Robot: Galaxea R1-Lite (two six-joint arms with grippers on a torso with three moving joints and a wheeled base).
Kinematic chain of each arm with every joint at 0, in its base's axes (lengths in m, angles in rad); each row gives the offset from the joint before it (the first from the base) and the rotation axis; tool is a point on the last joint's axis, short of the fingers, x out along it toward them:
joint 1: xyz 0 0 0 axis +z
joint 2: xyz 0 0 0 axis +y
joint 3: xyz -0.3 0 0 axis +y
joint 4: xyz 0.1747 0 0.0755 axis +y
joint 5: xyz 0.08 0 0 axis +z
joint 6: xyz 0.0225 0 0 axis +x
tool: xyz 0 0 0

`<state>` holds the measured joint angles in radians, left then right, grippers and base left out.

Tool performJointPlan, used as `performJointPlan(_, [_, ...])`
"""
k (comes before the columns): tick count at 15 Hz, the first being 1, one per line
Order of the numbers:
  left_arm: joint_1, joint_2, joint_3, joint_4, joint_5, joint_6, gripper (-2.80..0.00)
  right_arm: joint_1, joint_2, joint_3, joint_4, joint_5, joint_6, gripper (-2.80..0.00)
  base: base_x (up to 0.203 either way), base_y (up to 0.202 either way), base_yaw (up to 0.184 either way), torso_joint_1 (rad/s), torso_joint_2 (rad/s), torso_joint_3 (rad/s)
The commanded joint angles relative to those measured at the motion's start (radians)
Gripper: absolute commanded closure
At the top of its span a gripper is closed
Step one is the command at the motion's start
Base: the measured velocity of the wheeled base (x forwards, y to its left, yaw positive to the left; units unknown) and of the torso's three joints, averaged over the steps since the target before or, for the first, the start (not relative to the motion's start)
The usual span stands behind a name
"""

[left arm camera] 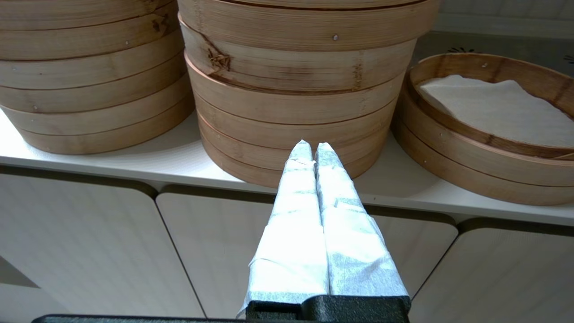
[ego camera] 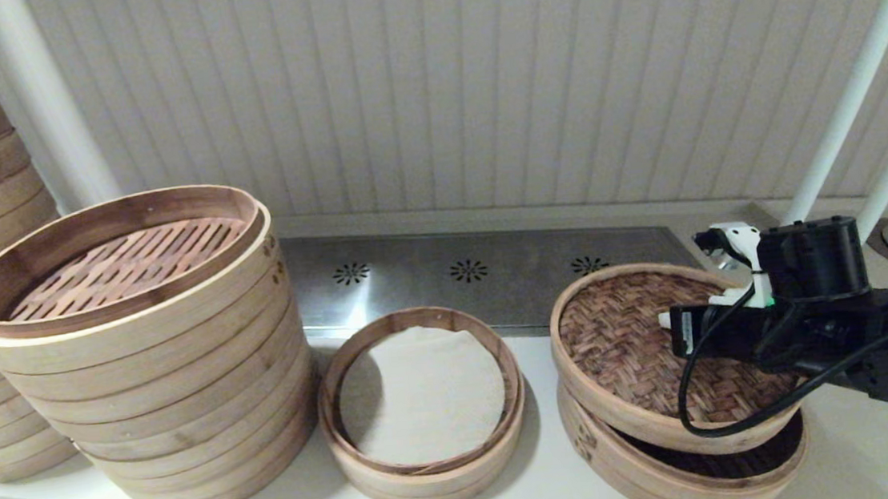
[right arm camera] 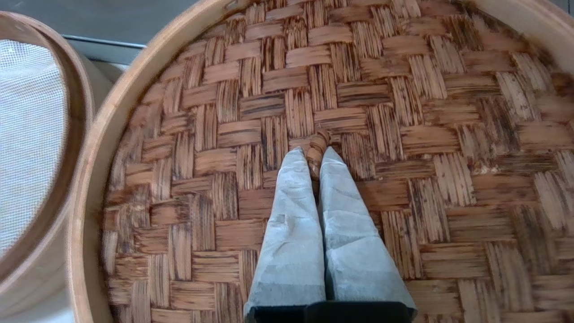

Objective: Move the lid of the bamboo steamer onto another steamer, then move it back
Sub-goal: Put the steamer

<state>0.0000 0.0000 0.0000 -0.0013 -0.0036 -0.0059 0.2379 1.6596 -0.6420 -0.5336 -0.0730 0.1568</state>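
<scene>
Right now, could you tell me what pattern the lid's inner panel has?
The bamboo steamer lid has a brown herringbone weave, clearest in the right wrist view.

- Another steamer (ego camera: pixel 423 400) stands open-topped, nothing above it.
- Tall stack (ego camera: pixel 143 348) crowds its left side closely.
- The tilted bamboo steamer lid (ego camera: pixel 646 352) sits just right, a narrow gap between.

white panelled wall (ego camera: pixel 429 82), steel counter inset (ego camera: pixel 486 274)

Black right arm (ego camera: pixel 861 325) (looped black cable)
</scene>
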Motion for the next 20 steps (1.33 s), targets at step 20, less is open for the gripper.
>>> performJointPlan(20, [0.0,0.0,0.0,0.0,0.0,0.0,0.0,-0.085,-0.003,0.173,-0.131,0.097,0.029,0.0,0.0,0.0,0.0,0.0,0.0,0.0])
